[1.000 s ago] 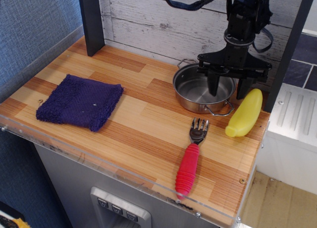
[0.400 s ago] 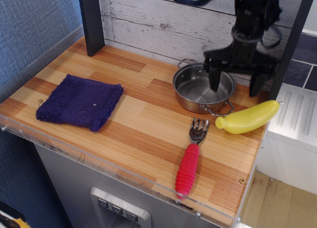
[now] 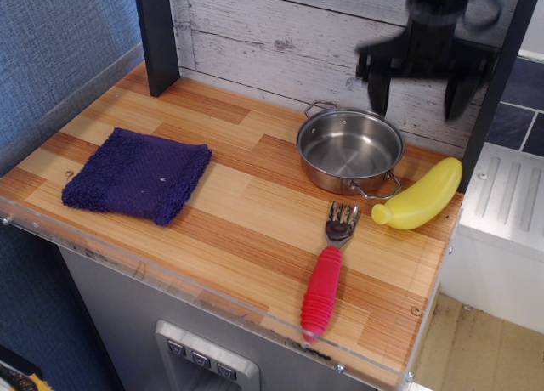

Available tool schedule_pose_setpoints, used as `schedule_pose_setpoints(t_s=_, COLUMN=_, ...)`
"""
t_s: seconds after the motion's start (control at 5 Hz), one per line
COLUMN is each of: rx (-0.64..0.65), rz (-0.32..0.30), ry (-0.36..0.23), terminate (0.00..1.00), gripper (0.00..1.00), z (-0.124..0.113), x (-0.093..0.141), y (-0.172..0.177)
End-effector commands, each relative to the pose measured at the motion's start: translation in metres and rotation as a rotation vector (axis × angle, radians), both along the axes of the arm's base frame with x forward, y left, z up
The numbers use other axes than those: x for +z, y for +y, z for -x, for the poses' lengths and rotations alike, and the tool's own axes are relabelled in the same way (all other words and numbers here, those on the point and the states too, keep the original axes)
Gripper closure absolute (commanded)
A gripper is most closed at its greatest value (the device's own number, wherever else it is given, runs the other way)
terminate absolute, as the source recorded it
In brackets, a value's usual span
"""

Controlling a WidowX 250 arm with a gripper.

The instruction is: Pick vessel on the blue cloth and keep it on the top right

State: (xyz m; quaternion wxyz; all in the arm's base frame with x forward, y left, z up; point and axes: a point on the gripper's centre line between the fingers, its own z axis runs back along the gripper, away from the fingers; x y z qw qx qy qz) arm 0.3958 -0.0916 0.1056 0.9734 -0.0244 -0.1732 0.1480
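Here's the tabletop (image 3: pixel 246 204), striped light and dark wood planks with a clear edge along the front. On the left lies the blue cloth (image 3: pixel 138 173), flat, nothing on it. Over at the back right sits the pot (image 3: pixel 349 151), empty and upright. Just beside it to the right, a yellow banana (image 3: pixel 419 195). In front, a red-handled fork (image 3: pixel 327 272), prongs pointing toward the pot.

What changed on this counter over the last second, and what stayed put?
The tool rose from the pot's right rim to well above it, jaws apart and empty. The yellow banana swung from leaning steeply to lying lower, neck toward the fork. The pot, fork and blue cloth stayed where they were.
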Motion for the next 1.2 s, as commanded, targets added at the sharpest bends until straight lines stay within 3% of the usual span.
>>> schedule_pose_setpoints(t_s=0.0, rx=0.052, rz=0.069, ry=-0.088, terminate=0.00, gripper=0.00, z=0.0317, x=0.0569, y=0.0054)
schedule_pose_setpoints(t_s=0.8, rx=0.052, rz=0.069, ry=-0.088, terminate=0.00, gripper=0.00, z=0.0317, x=0.0569, y=0.0054)
schedule_pose_setpoints(t_s=1.0, rx=0.052, rz=0.069, ry=-0.088, terminate=1.00, gripper=0.00, z=0.0317, x=0.0569, y=0.0054)
